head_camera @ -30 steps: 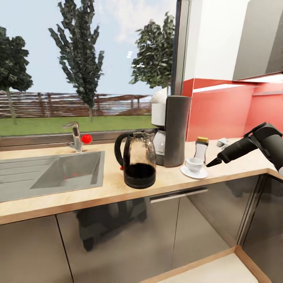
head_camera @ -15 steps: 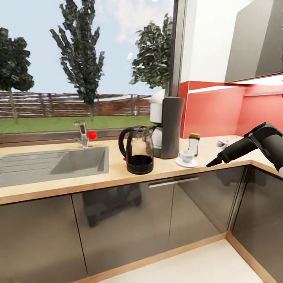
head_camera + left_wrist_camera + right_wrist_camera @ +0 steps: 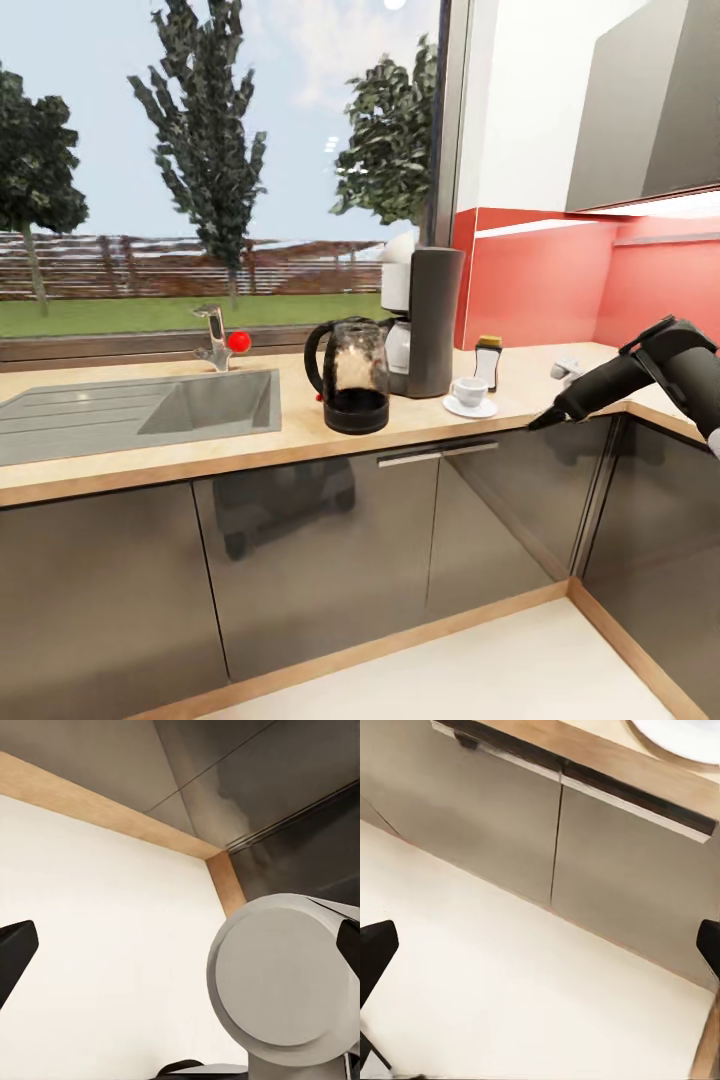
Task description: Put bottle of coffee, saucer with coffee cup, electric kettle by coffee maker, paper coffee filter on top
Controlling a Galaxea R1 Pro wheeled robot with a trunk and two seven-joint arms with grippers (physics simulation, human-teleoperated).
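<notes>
Your bench (image 3: 300, 445) runs the full width of the head view, its beige top over glossy dark grey cabinet fronts (image 3: 300, 560), and turns a corner at the right end. A steel sink (image 3: 130, 410) is sunk into its left part, with a tap (image 3: 214, 335) at the back edge. The coffee maker (image 3: 425, 320) stands toward the back edge, right of the sink, its white carafe facing the sink side. The electric kettle (image 3: 350, 378) sits just beside it on the sink side, nearer the front edge, dark in its lower part. On the other side of the coffee maker, the saucer (image 3: 470, 406) lies near the front edge with the coffee cup (image 3: 468, 391) on it, and the bottle of coffee (image 3: 487, 362) stands just behind them. Your right claw (image 3: 545, 418) hangs off the bench's front edge, right of the saucer; in the right wrist view its fingertips (image 3: 375, 952) sit wide apart with nothing between them. The left wrist view also shows spread fingertips (image 3: 13, 949), above pale floor (image 3: 112, 945).
</notes>
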